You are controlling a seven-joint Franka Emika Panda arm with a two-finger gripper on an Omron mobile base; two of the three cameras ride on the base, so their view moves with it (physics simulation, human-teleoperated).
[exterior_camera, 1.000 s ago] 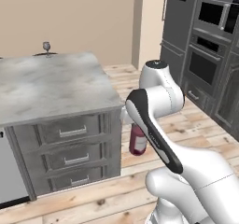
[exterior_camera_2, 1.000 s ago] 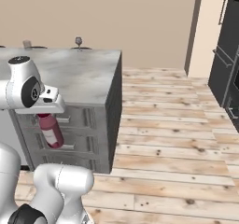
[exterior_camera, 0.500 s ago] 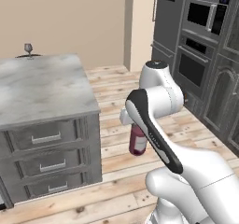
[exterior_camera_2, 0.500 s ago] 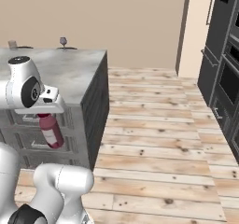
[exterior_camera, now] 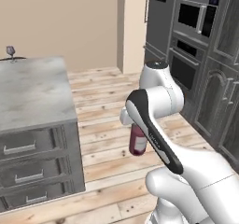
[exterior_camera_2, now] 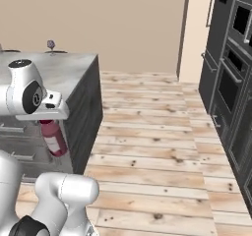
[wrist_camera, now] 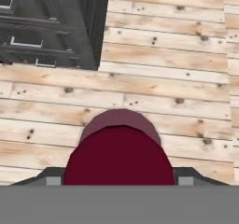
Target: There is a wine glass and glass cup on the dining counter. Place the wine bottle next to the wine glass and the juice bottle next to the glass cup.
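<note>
We carry the juice bottle (exterior_camera: 137,140) clamped in the gripper (exterior_camera_2: 49,122), hanging upright below the hand above the wooden floor (exterior_camera_2: 152,146), just off the corner of the dining counter (exterior_camera: 32,90). It looks rigid, smooth and probably weighty (a slick body could slip), so holding just under the dark red cap (wrist_camera: 119,157) seems soundest. The wine glass (exterior_camera: 10,51) stands far off at the counter's back edge.

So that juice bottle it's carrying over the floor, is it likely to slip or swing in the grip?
The juice bottle hangs below the gripper, seemingly held near its cap, so it may swing a little. It looks stiff and smooth, so perhaps slippery. Tall, narrow shape, but it probably stands steadily once set on the counter.
</note>
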